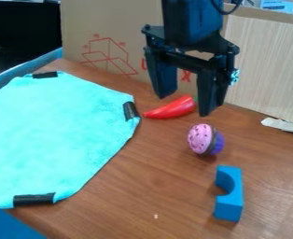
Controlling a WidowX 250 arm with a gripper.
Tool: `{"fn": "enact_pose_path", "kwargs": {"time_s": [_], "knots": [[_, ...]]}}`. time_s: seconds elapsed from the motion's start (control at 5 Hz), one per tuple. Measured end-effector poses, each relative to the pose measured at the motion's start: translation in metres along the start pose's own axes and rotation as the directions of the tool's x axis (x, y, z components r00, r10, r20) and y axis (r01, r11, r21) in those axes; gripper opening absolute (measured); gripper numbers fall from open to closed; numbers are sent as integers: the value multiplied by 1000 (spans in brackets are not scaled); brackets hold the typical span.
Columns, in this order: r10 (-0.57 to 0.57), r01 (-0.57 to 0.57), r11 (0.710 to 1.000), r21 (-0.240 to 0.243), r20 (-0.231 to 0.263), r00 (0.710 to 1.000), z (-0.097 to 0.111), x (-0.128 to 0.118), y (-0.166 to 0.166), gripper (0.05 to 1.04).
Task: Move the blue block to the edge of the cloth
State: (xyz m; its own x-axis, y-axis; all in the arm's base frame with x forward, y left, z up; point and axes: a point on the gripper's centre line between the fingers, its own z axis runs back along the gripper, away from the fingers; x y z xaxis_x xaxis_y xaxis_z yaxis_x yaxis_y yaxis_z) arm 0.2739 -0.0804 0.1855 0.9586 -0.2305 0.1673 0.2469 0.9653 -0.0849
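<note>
Stretching across most of the view, a brown wood-grain desk [155, 186] carries everything here. A bright turquoise cloth [55, 135] lies flat over its left part. Along the back stand a brown cardboard panel [115, 23], with a red line drawing of a box and some red lettering, and a pale wood-grain board [267, 60].

The black gripper [186, 101] hangs down from the top edge, its two fingers spread wide and holding nothing. At the lower right, a blue block [233, 205] rests on the bare desk, well apart from the cloth, a rounded notch in its left side. A red toy chili pepper [170, 109] lies near the cloth's right edge. Between pepper and block sits a pink and purple toy cupcake [202, 139]. Black tape strips [34, 199] mark the cloth's rim, and a whitish scrap [283, 125] lies at far right.
</note>
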Motion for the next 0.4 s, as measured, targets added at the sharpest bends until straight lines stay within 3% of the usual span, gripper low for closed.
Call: {"fn": "enact_pose_path", "kwargs": {"time_s": [0.2,0.4], "knots": [[6,-6,1000,0,-23,1000,-8,-1,1,1001],[17,-17,1000,0,44,999,-30,2,-11,1001]]}}
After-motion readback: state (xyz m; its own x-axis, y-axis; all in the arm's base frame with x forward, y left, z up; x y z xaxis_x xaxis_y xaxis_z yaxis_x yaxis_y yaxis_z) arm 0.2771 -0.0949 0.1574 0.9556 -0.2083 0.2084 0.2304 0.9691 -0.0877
